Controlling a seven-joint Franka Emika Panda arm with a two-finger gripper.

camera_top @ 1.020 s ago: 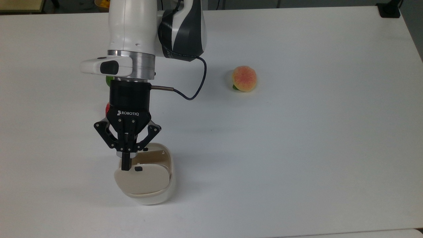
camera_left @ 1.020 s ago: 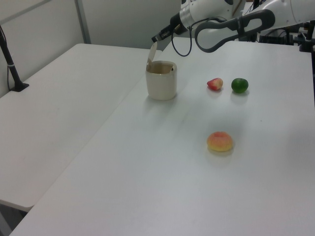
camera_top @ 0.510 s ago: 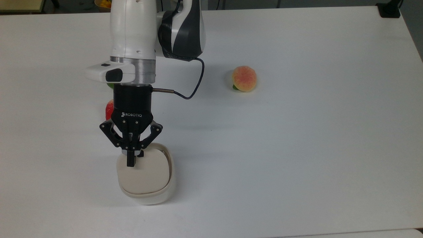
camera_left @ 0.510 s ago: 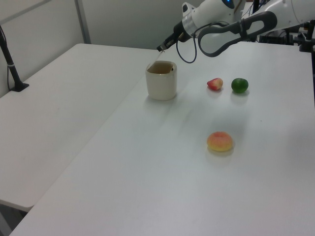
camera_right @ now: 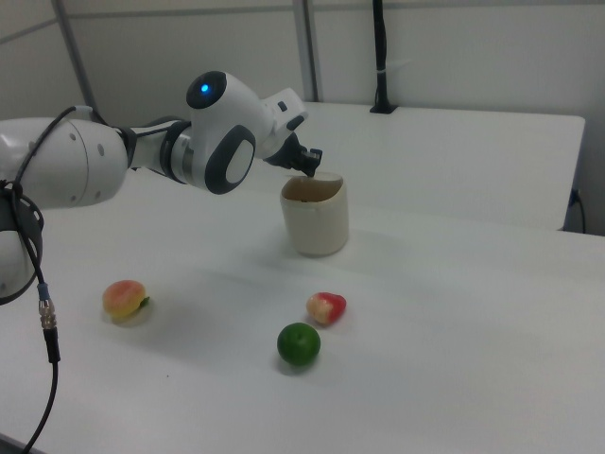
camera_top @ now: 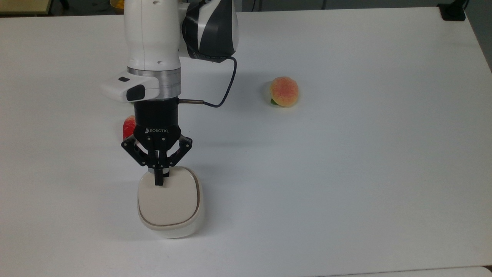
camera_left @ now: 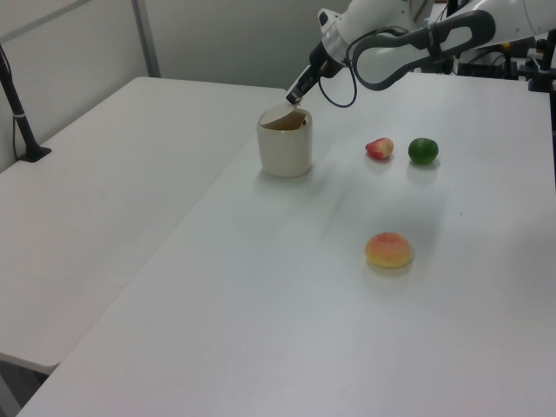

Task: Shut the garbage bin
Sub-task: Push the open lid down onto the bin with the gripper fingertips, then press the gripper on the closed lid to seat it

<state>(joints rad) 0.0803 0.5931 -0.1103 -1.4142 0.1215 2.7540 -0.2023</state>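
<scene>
Moved: lid [camera_top: 168, 200] has dropped nearly flat onto the bin [camera_top: 180, 230].
Bin: cream, rounded-square, beige lid.
Gripper [camera_top: 158, 181]: fingers pressed together, tips on lid.

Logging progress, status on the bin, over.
Gripper shut, tips on the lid near its free edge. Bin lid nearly flat, rim gap showing. Nothing in the way.

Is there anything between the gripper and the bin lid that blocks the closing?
Nothing visible does. The gripper is shut and its tip is already at the lid of the garbage bin, near the lid's edge. The fruits lie apart from the bin on the table.
</scene>
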